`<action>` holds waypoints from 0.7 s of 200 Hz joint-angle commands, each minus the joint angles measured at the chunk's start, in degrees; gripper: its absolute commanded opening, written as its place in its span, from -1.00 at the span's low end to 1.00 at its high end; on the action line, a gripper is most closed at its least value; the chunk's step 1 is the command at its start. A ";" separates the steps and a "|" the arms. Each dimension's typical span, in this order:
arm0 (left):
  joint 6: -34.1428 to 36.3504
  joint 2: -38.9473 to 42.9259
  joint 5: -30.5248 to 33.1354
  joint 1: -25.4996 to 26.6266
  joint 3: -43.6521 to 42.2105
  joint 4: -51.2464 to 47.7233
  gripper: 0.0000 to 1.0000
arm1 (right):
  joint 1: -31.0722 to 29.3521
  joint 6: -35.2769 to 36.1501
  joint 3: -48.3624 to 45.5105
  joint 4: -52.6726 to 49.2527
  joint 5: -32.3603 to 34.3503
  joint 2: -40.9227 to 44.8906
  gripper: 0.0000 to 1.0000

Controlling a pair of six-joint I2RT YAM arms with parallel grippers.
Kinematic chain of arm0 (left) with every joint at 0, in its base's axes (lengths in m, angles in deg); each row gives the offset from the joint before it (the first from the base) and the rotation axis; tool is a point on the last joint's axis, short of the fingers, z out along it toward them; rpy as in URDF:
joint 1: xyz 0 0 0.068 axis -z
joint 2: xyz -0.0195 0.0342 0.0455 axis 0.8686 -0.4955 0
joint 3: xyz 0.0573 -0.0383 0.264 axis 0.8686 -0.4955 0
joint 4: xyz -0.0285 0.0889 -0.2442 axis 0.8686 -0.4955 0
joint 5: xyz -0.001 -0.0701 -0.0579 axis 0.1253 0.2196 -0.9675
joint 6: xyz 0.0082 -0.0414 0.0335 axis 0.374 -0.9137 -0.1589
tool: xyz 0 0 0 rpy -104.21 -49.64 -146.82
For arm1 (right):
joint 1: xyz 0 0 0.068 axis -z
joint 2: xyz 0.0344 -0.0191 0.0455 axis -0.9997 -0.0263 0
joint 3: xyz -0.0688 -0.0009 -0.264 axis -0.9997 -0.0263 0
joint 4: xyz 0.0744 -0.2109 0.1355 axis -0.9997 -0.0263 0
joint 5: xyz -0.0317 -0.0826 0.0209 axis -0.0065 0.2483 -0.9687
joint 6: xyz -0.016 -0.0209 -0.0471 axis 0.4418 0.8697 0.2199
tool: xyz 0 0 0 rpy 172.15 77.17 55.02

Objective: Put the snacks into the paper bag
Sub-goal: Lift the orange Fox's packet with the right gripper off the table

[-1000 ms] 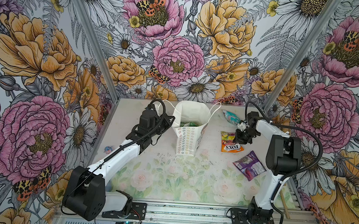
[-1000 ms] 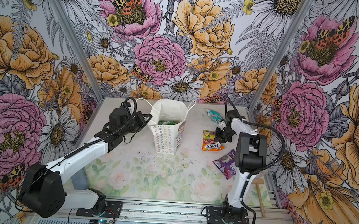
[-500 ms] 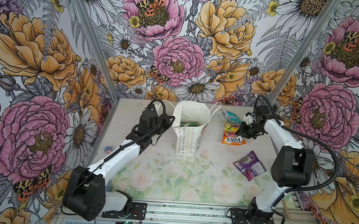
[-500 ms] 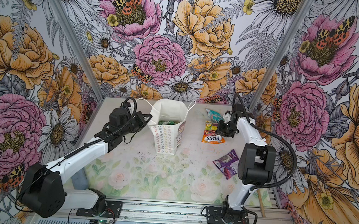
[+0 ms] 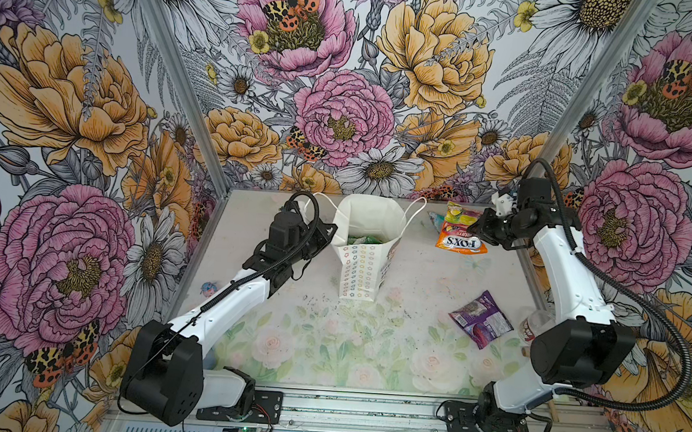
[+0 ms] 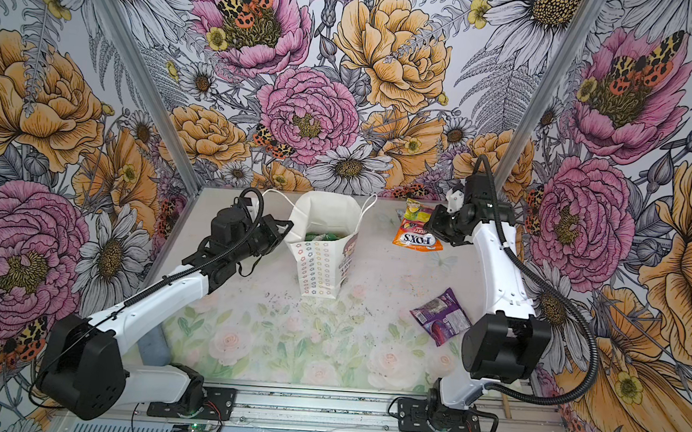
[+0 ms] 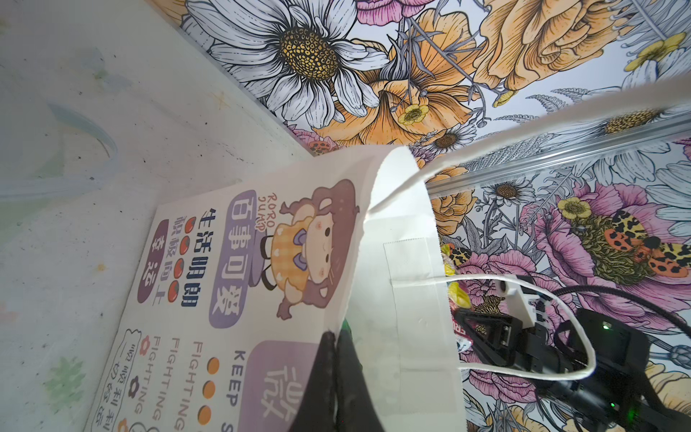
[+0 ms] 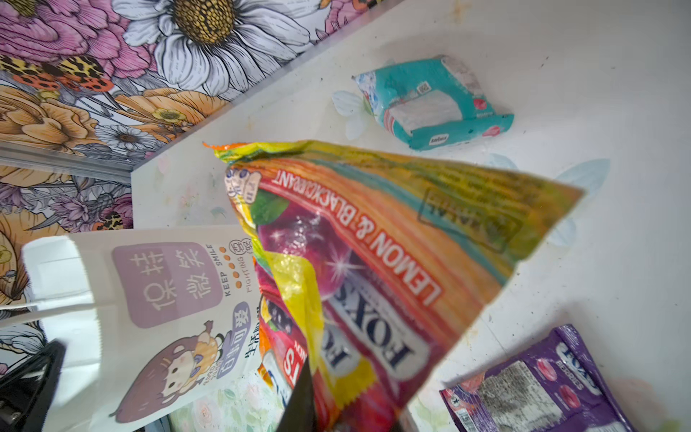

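Bench (image 5: 415, 272) carries the purple packet (image 5: 480, 320) and teal packet (image 8: 430, 101), apart from the paper bag (image 5: 360, 268) (green wrapper (image 5: 360, 239) visible inside). The right pincer (image 5: 478, 231) pinches the orange FOX'S packet (image 5: 460, 242) above the bench, right of the bag; the left pincer (image 7: 335, 377) clamps the bag's rim.

Orange packet (image 8: 392, 262) reads "LEMON & BLACKCURRANT", paper bag (image 8: 157, 299) "KEEP SMILE".

— Where's the bag (image 5: 364, 264)?
— Mid-back on the surface (image 5: 326, 349), upright, a packet (image 5: 361, 240) inside. My left fingers (image 7: 325, 385) pinch its left rim.
— And to the right?
— My right fingers (image 8: 303, 404) hold the lemon packet (image 5: 459, 239) up, right of the bag. The small packet (image 8: 430, 104) lies behind it; the berries packet (image 5: 481, 320) lies nearer the front.
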 commanded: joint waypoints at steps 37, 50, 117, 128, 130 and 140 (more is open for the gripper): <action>-0.53 0.69 0.46 -0.27 -0.41 1.06 -1.00 | -0.10 -1.48 8.20 -3.72 1.75 4.64 -1.00; -0.56 0.78 0.51 -0.21 -0.41 1.05 -1.00 | -0.18 -1.77 9.60 -4.01 2.05 5.26 -1.00; -0.45 1.03 0.55 -0.20 -0.31 0.91 -1.00 | -1.62 -4.70 17.61 -4.29 3.86 8.49 -1.00; -0.45 1.13 0.55 -0.32 -0.32 0.88 -1.00 | -2.00 -5.68 19.11 -4.35 4.08 8.99 -1.00; -0.47 1.13 0.60 -0.23 -0.32 0.88 -1.00 | -2.07 -5.86 19.38 -4.32 4.08 9.10 -1.00; -0.45 1.22 0.58 -0.10 -0.25 0.88 -1.00 | -2.49 -6.53 20.79 -4.28 4.13 9.54 -1.00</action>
